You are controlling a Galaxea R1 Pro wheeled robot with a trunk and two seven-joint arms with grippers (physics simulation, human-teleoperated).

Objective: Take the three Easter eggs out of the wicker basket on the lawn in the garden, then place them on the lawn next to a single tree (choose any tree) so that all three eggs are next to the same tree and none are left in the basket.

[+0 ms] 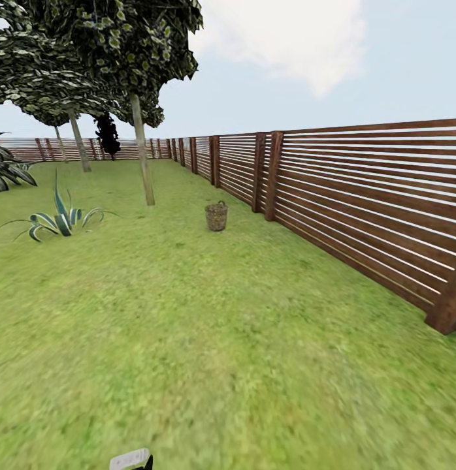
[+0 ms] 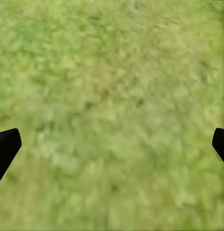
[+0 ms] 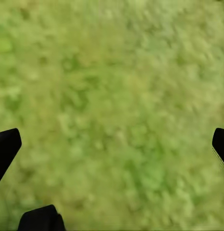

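Where both hands gape over grass, a small brown woven wicker basket (image 1: 216,217), upright.

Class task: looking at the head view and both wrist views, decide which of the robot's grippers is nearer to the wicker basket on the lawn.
Cannot tell; neither is close. The left gripper and right gripper both hang open over bare lawn, while the wicker basket stands far ahead near the fence.

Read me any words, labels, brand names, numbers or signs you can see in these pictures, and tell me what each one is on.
None: no text can be read in any view.
The wicker basket, the wooden fence and the tree carry no lettering.
The small white part at the head view's lower edge shows no marking that can be made out.
Both wrist views show bare lawn, unmarked.
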